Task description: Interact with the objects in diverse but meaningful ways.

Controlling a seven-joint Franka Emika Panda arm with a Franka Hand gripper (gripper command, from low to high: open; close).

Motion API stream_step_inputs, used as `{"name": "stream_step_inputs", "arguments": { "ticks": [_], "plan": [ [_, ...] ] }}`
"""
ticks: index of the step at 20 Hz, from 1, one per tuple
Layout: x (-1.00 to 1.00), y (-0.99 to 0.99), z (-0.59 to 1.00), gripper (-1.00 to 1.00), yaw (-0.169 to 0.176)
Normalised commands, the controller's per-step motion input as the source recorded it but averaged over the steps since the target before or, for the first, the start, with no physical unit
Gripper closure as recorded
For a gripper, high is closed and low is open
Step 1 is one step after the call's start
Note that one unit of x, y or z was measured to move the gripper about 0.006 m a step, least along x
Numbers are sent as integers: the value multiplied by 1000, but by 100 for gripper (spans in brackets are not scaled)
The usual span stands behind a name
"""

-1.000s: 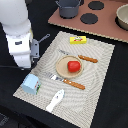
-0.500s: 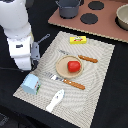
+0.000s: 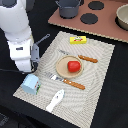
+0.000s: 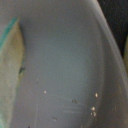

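One white arm (image 3: pixel 17 35), bulky rounded links, entering from the upper corner at the exterior view's left and reaching down toward the desk. Wrist section pointed downward, just beyond the light-blue boxy cup (image 3: pixel 31 83). Fingers hidden behind the wrist housing in the exterior view; spread not discernible. Wrist view filled by a blurred pale grey curved surface at very close range; no fingers visible there.

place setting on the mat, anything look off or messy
Mostly tidy: the tomato sits right of centre on the plate, with fork and knife on either side. The light-blue cup and white utensil rest on the placemat. Nothing spilled.
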Motion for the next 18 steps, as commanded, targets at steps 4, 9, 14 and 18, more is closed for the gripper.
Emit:
{"name": "stream_step_inputs", "arguments": {
  "ticks": [4,9,14,18],
  "plan": [
    [-44,-68,-185,100,18],
    [50,-1,257,100,5],
    [460,389,1000,100,-11],
    [692,611,1000,100,0]
  ]
}}
